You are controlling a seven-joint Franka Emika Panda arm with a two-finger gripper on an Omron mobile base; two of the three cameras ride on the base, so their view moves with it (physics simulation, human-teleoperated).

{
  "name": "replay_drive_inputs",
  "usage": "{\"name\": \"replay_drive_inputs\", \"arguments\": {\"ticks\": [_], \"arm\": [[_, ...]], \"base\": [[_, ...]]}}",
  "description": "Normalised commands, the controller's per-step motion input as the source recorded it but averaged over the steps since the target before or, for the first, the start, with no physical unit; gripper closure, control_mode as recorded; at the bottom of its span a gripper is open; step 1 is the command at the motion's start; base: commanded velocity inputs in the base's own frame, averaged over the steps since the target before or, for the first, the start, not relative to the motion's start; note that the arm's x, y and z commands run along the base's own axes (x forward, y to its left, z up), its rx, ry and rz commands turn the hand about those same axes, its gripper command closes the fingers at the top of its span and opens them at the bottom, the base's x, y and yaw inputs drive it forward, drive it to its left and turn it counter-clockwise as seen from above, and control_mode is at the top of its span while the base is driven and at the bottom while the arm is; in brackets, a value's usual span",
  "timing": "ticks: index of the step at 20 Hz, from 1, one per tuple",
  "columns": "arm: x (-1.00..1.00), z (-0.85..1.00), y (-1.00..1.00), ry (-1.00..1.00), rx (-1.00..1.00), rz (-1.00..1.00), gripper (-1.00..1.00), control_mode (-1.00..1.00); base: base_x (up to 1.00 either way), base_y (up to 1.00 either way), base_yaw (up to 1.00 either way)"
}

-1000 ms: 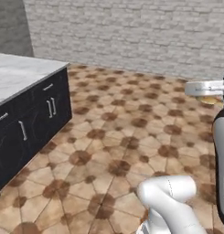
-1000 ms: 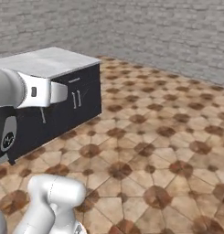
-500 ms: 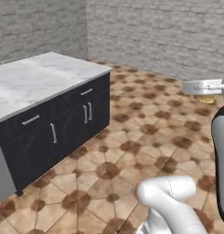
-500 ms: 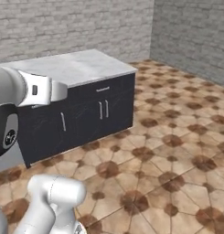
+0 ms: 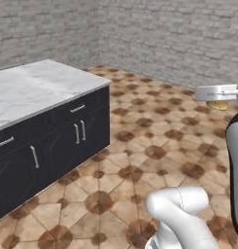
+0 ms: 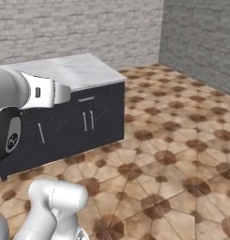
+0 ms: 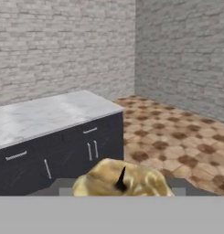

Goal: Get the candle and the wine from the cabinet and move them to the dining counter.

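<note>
Waxy yellow candle [image 7: 122, 182] sits at 6 o'clock in the hand view, apparently gripped by the half-open end effector [image 7: 122, 189]. It rides high, likely for carrying toward the marble counter [image 7: 45, 116] at 9 o'clock.

Marble-topped counter [image 5: 38, 90]: one | drawer fronts [image 5: 77, 108]: two seen | cabinet doors below: three seen, three vertical bar handles [image 6: 85, 121] | yellowish candle [image 7: 122, 180] with dark wick: one | brick walls [image 7: 63, 45]: two, meeting at one corner

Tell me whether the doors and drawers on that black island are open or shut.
Shut. The island's cabinet doors and drawer fronts sit flush with its dark base in both base views, no gaps showing.
</note>
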Motion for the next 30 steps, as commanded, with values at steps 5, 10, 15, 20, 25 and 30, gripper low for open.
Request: {"name": "replay_drive_inputs", "arguments": {"ticks": [5, 10, 15, 20, 25, 30], "arm": [[0.00, 0.00, 0.00, 0.00, 0.00, 0.00, 1.00, 1.00], [0.00, 0.00, 0.00, 0.00, 0.00, 0.00, 1.00, 1.00], [0.00, 0.00, 0.00, 0.00, 0.00, 0.00, 1.00, 1.00], [0.00, 0.00, 0.00, 0.00, 0.00, 0.00, 1.00, 1.00], [0.00, 0.00, 0.00, 0.00, 0.00, 0.00, 1.00, 1.00], [0.00, 0.00, 0.00, 0.00, 0.00, 0.00, 1.00, 1.00]], "base": [[1.00, -1.00, 0.20], [1.00, -1.00, 0.23], [1.00, -1.00, 0.26], [1.00, -1.00, 0.28], [1.00, -1.00, 0.29], [1.00, -1.00, 0.32]]}}
